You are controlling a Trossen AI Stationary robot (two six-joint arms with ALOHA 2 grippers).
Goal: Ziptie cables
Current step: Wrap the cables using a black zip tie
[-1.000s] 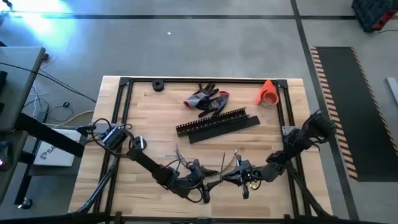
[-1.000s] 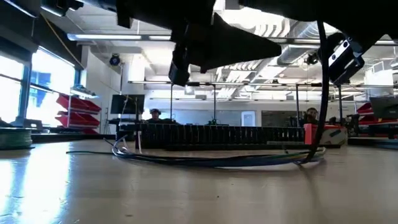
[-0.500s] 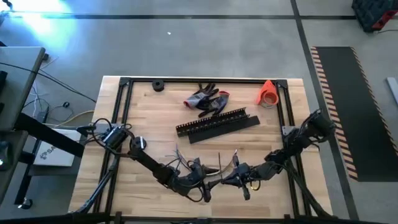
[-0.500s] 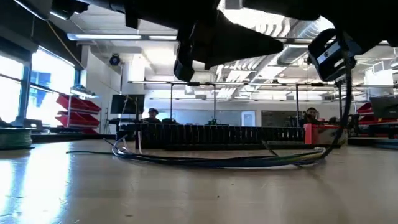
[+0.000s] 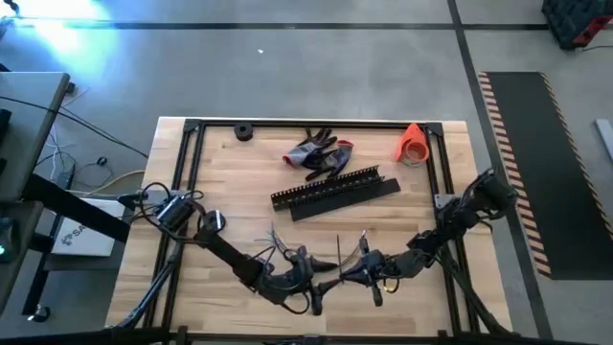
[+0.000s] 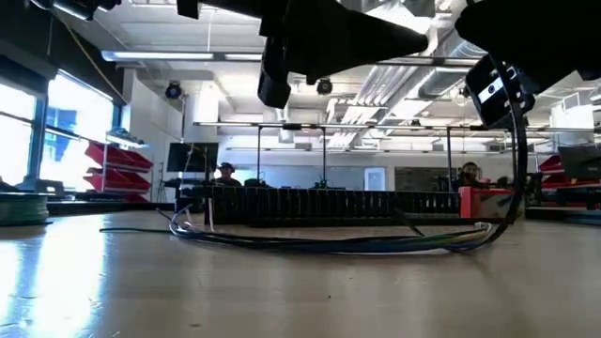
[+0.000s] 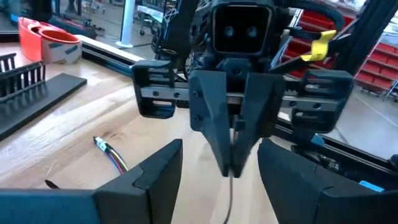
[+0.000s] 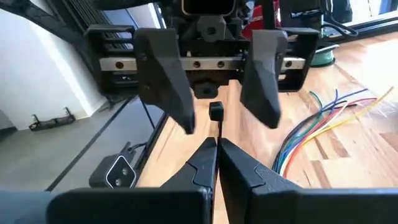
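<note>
Both arms meet nose to nose at the front centre of the table (image 5: 239, 182). The left gripper (image 5: 314, 271) and the right gripper (image 5: 347, 271) face each other, tips near but apart.

Left gripper: fingers (image 8: 168, 74) spread wide, as the right wrist view shows. Nothing is gripped between them. A small dark block (image 8: 216, 111) on a thin dark strand sits in the gap, just ahead of the right fingertips.

Right gripper: fingers (image 7: 214, 121) pressed together at the tips, pinching a thin dark strand (image 7: 229, 196) that hangs down from the tips. Whether this strand is a tie or a wire cannot be told.

The cables (image 5: 278, 247) lie loose on the table beneath and between the two grippers, with their fanned ends just behind the left gripper. In the low view they run as a flat bundle (image 6: 329, 242) across the table, rising at one end toward a gripper overhead. The right wrist view shows coloured ends (image 8: 317, 124) spread on the wood beside the left gripper.

Behind the cables lie a black slotted strip and a flat black strip, side by side. Farther back are gloves (image 5: 318, 153), an orange cone (image 5: 413, 144) near the right rear corner, and a small black ring (image 5: 243, 131).
</note>
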